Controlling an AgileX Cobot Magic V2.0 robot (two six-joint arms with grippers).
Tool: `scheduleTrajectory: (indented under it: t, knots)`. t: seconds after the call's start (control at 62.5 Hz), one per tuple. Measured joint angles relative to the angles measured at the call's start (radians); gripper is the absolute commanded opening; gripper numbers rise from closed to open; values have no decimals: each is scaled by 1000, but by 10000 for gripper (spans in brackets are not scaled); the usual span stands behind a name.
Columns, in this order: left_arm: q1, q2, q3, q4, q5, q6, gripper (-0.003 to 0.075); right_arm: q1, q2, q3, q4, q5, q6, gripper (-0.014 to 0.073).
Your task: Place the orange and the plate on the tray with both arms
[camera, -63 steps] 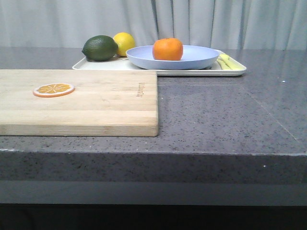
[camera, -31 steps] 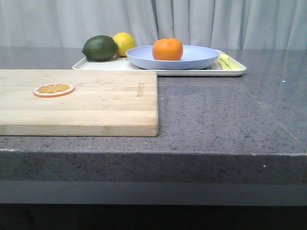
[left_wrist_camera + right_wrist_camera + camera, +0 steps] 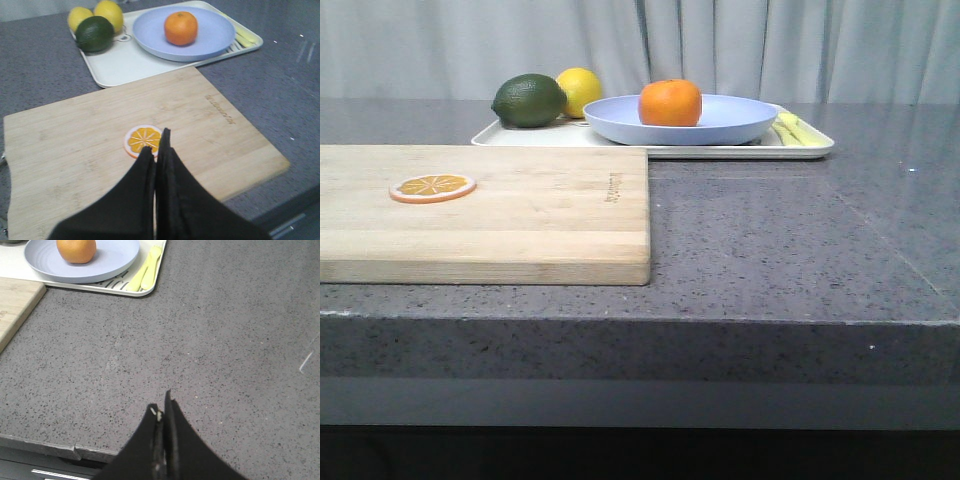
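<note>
1. The orange (image 3: 181, 28) sits on the plate (image 3: 215, 40), on the tray (image 3: 120, 65), far ahead of both hands.
2. Left gripper (image 3: 156, 146) and right gripper (image 3: 161, 410) are closed tight, holding nothing.
3. Job looks done; keep both hands back, away from the tray.

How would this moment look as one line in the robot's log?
orange: on plate | plate: on tray | left gripper: shut, empty | right gripper: shut, empty

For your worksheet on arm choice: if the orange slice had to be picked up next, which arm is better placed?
Left: its closed gripper hangs directly by the orange slice on the cutting board; the right gripper is over bare countertop.
</note>
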Motion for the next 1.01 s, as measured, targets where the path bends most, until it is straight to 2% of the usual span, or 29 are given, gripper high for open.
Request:
scheduleTrajectory:
  t: [0.128,0.208,0.336,0.432,0.592,1.008]
  knots:
    - [137,-111,204,1,-238,0,-20,0,0,0,0,0,0,-118]
    - [222,-204,341,4,-339,0,-20,0,0,0,0,0,0,-118]
    - [348,-351,517,27,-423,0,-20,0,0,0,0,0,0,-118]
    - [418,-454,610,18,-435,0,-20,0,0,0,0,0,0,-118]
    - [453,-568,610,-2,-426,0,-20,0,0,0,0,0,-2,-118]
    - [452,-573,610,-4,-418,0,-20,0,-2,0,0,-2,-2,-118]
